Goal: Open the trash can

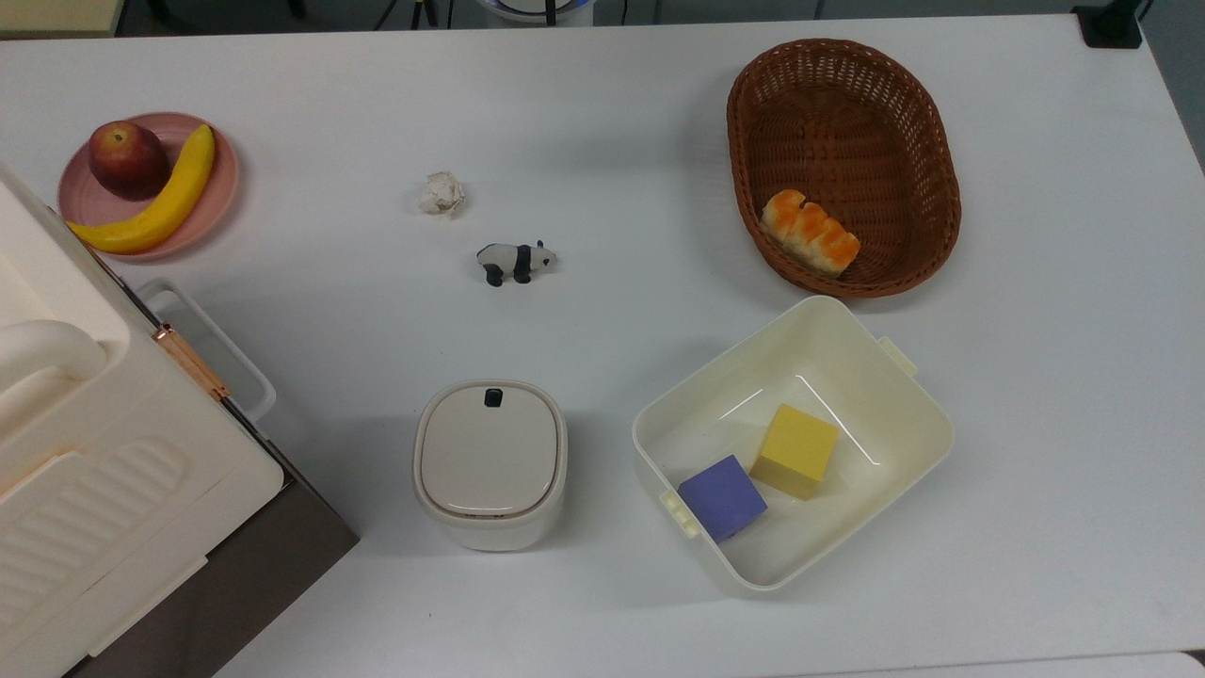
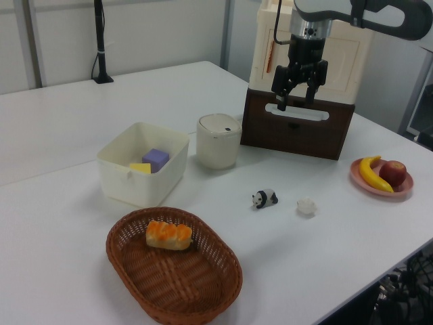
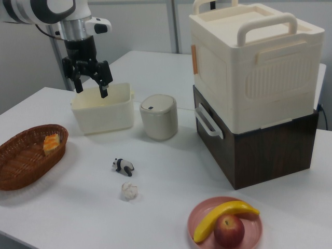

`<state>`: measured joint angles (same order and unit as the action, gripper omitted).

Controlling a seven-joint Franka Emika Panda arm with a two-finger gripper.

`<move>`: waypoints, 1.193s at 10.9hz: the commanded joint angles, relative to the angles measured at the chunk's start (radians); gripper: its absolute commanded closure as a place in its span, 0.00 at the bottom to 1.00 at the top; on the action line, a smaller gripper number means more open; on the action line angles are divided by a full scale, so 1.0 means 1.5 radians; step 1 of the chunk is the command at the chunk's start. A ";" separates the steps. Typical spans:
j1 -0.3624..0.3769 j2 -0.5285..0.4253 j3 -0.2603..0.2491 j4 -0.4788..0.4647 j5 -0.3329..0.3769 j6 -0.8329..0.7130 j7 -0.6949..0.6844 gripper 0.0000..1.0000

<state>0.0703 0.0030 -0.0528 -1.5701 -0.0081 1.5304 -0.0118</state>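
The trash can is a small cream-white bin with a beige-grey lid lying flat and shut, and a dark button at the lid's rim. It stands on the white table, in the left view and in the right view beside the big boxes. My gripper hangs open in the air with nothing between its fingers, well above the table. It is up and to the right of the can in the left view, and in the right view my gripper is up and to its left.
A cream tub with a yellow and a purple cube stands next to the can. A wicker basket holds bread. A toy panda, a paper ball and a pink plate with fruit lie around. The white ribbed box stacks on a brown one.
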 commanded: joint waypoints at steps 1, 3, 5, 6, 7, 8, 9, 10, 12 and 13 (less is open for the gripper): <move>-0.012 0.005 0.056 -0.010 -0.057 -0.004 -0.012 0.00; -0.017 0.004 0.057 -0.009 -0.049 -0.003 -0.014 0.00; -0.017 0.004 0.056 -0.009 -0.049 -0.003 -0.013 0.00; -0.017 0.004 0.056 -0.009 -0.049 -0.003 -0.014 0.00; -0.017 0.004 0.056 -0.009 -0.049 -0.003 -0.014 0.00; -0.017 0.005 0.056 -0.008 -0.049 -0.003 -0.015 0.00; -0.017 0.005 0.056 -0.008 -0.049 -0.003 -0.015 0.00; -0.016 0.005 0.056 -0.010 -0.049 -0.001 -0.014 0.00; -0.017 0.013 0.055 -0.012 -0.049 0.034 -0.014 0.93; -0.017 0.019 0.055 -0.015 -0.051 0.064 -0.016 1.00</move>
<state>0.0513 0.0231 0.0240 -1.5771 -0.0702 1.5465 -0.0208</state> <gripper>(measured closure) 0.198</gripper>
